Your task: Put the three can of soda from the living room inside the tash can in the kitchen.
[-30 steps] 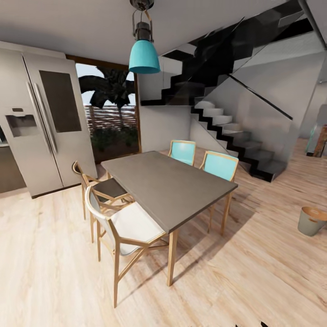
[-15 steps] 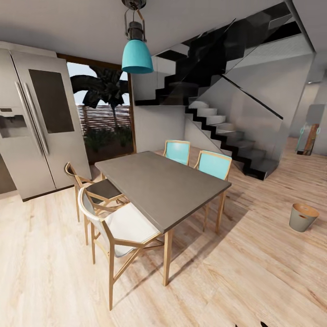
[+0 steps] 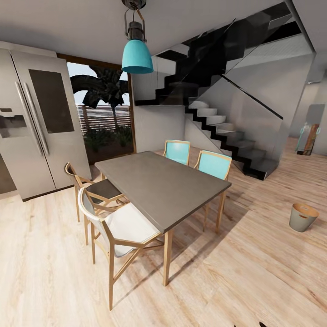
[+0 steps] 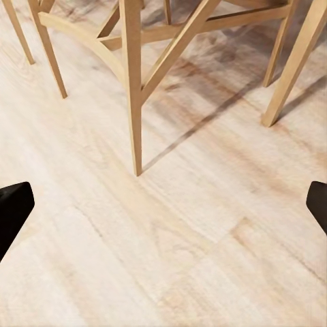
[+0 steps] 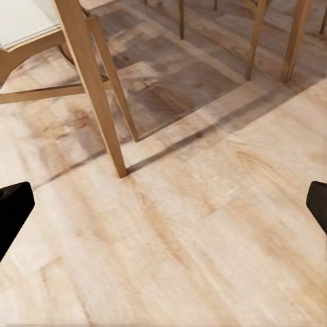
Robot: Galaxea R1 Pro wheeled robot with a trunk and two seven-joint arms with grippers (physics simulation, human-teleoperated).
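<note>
The tash can (image 3: pixel 303 217), a pale grey tapered bucket with a copper-brown inside, stands on the wood floor at the right, past the dining table. The three cans of soda are out of view. My left gripper (image 4: pixel 163 204) is open, its black fingertips (image 4: pixel 13 208) far apart over bare floor near a chair leg (image 4: pixel 133 88). My right gripper (image 5: pixel 163 204) is open too, with only floor between its fingertips (image 5: pixel 15 204). Neither holds anything.
A grey dining table (image 3: pixel 163 186) with wood-framed chairs (image 3: pixel 120 231) and two teal chairs (image 3: pixel 213 165) fills the middle. A steel fridge (image 3: pixel 32 131) stands at the left and a black staircase (image 3: pixel 227 131) behind. Open floor lies between the table and the bucket.
One second ago the whole picture sat further right, so the camera has turned; the bucket now shows more inward. Over the last half second nothing has moved.
</note>
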